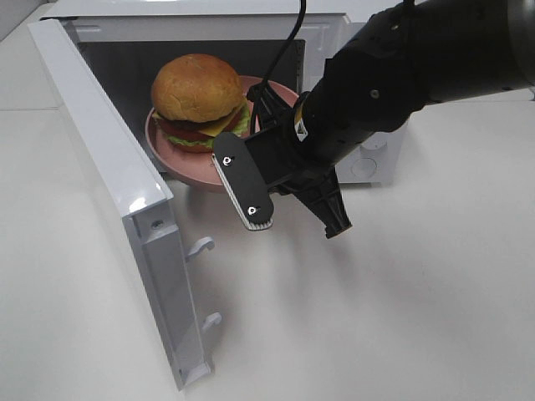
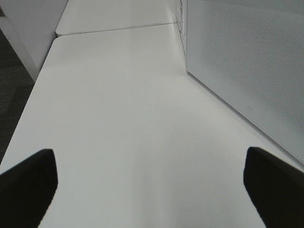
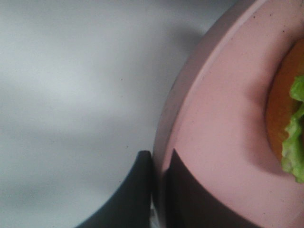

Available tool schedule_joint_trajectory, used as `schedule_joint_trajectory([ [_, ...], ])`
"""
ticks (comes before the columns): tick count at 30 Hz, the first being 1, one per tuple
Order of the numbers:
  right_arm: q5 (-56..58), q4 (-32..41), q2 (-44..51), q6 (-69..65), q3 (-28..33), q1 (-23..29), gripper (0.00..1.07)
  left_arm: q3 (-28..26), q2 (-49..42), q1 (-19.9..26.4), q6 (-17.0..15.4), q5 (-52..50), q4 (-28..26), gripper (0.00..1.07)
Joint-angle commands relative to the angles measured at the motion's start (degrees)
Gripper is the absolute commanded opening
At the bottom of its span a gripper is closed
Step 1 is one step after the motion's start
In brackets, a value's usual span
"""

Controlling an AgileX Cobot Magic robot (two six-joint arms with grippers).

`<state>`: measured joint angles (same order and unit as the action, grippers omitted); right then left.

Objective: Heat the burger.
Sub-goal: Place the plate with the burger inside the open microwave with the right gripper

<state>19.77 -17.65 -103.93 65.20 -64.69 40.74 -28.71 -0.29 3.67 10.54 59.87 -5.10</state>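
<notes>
At the mouth of the open microwave [image 1: 209, 25], the burger [image 1: 198, 98] sat on a pink plate [image 1: 171, 159], with the plate's near edge poking out past the opening and the rest inside. The microwave's door [image 1: 109, 167] stood swung wide on the left of the overhead view.

Your right claw [image 3: 159, 164] was clamped on the plate's rim, one finger above it and one below, as its wrist camera showed. It was not touching the burger. From that claw, the burger lay to the left across the plate, further into the microwave. Lettuce and bun showed just beyond the bare pink surface.

Your left claw [image 2: 149, 185] hung with its fingers wide apart and nothing between them. It was over the bare white table [image 1: 401, 317] beside a white dotted panel, probably the outer face of the door. It was well apart from the burger, so the right arm was clearly the nearer one.

Judging by this, the plate was not yet fully inside. Your next push would probably need to run straight inward, keeping the plate level so the burger did not slide.
</notes>
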Motion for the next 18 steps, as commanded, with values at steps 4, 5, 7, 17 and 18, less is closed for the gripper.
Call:
schedule_joint_trajectory([
  [4, -2.5, -0.3, -2.2, -0.3, -4.6, 0.7, 0.00, 0.1, -1.1, 0.1, -0.3, -0.6, -0.1, 1.00],
  [5, -2.5, -0.3, -2.2, -0.3, -4.6, 0.7, 0.00, 0.1, -1.1, 0.1, -0.3, -0.6, -0.1, 1.00],
  [7, -2.3, -0.4, -3.2, -0.3, -6.3, 0.7, 0.00, 0.1, -1.1, 0.1, -0.3, -0.6, -0.1, 1.00],
  [17, -1.1, -0.4, -5.8, -0.4, -10.1, 0.7, 0.00, 0.1, -1.1, 0.1, -0.3, -0.6, -0.1, 1.00],
  [18, -1.1, -0.4, -5.8, -0.4, -10.1, 0.7, 0.00, 0.1, -1.1, 0.1, -0.3, -0.6, -0.1, 1.00],
])
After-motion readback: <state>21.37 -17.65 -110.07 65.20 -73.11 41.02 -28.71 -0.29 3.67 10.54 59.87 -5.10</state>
